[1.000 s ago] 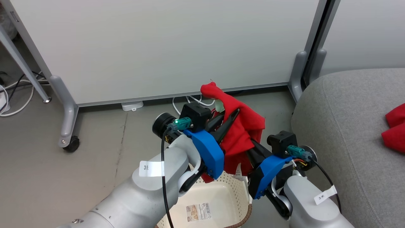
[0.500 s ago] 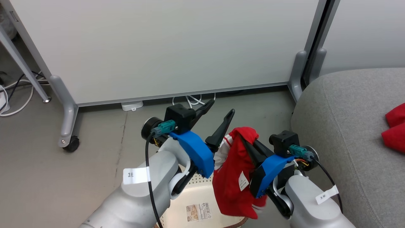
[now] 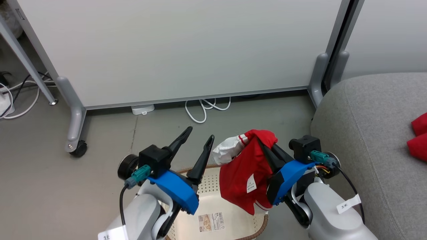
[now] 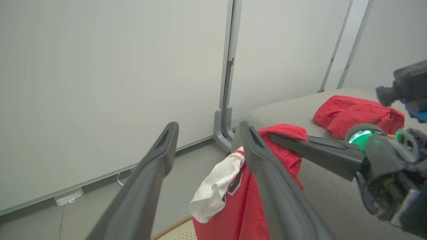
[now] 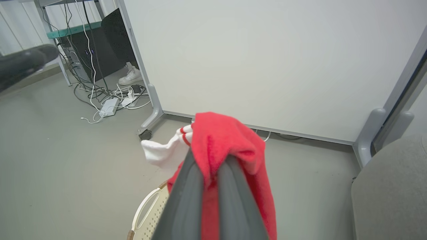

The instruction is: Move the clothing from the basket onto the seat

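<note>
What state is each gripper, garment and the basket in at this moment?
left gripper: open, empty.
right gripper: shut on the striped garment.
striped garment: hanging from the right gripper, above the basket.
plain garment: lying on the seat.
basket: on the floor, no clothing in its visible part.

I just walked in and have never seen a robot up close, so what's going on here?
The robot is shifting laundry. Its right gripper is shut on a red garment with white trim, holding it above the cream basket. The left gripper, beside it, is open and empty. A second red garment lies on the grey seat.
</note>
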